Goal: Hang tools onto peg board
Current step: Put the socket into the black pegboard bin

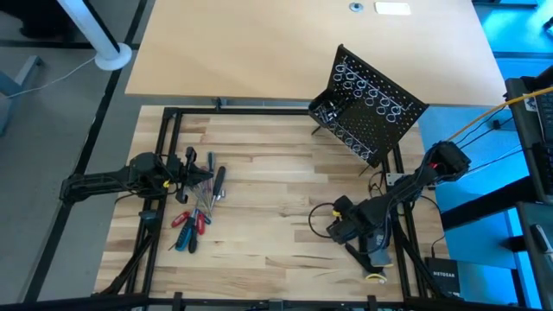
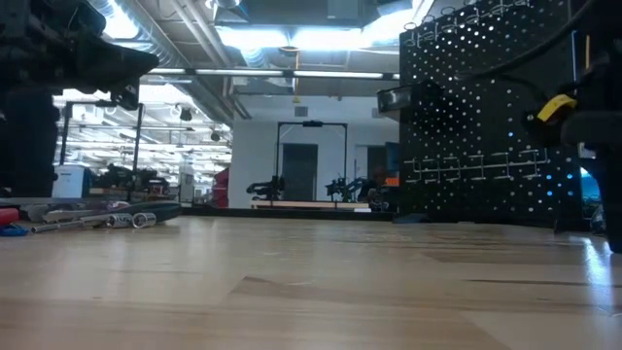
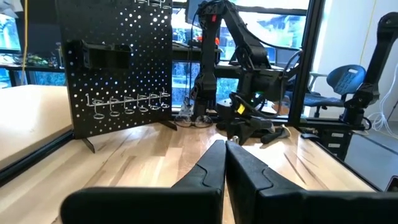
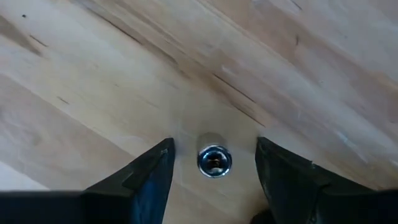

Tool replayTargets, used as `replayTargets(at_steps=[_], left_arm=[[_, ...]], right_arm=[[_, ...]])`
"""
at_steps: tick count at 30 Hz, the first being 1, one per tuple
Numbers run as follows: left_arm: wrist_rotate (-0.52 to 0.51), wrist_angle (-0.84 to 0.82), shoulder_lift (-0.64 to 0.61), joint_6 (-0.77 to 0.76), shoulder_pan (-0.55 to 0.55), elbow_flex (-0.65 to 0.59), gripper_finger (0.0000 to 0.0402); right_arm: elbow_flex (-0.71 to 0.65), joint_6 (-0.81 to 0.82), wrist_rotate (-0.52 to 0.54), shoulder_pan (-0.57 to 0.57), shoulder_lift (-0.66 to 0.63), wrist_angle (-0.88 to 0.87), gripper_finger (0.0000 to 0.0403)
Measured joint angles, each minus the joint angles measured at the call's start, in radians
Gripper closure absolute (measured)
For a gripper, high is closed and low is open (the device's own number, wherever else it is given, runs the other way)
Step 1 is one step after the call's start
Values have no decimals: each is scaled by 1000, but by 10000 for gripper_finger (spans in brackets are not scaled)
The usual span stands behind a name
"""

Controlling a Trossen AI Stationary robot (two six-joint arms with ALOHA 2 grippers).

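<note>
The tools (image 1: 197, 212), with red, blue and dark handles, lie in a loose pile on the wooden table at the left; the low view shows them (image 2: 87, 216) flat on the surface. My left gripper (image 3: 224, 147) is shut, points level and hovers above that pile (image 1: 200, 168). A small silver socket (image 4: 214, 160) stands on end on the table. My right gripper (image 4: 214, 148) points straight down over it, open, one finger on each side and clear of it. The peg board (image 1: 367, 108) stands tilted at the far right on thin legs, its wire rings (image 3: 127, 104) bare.
Black frame rails (image 1: 251, 110) border the wooden work surface. A pale tabletop (image 1: 259, 43) lies beyond the far rail. Cables and a dark box (image 1: 445, 276) sit at the near right. Open wood stretches between the tool pile and my right arm (image 1: 406, 186).
</note>
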Motion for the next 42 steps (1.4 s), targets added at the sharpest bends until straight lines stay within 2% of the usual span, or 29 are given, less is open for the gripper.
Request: replayTargets(at_steps=[5,15,19,25,30,34,42], left_arm=[[0,0,0,-6,0,0,400],[0,0,0,-6,0,0,400],[0,0,0,-6,0,0,400],[0,0,0,-6,0,0,400],[0,0,0,-6,0,0,400],[0,0,0,-6,0,0,400],[0,0,0,-5,0,0,400]], right_arm=[[1,-15,3,0,13,14,189],[2,-45,14,0,15,35,307],[2,-62,21,0,15,33,338],[1,-71,25,0,16,33,327],[29,-127,67,0,21,-1,326],[96,-187,130,-1,21,-27,335],[240,-282,225,-17,20,-166,325]])
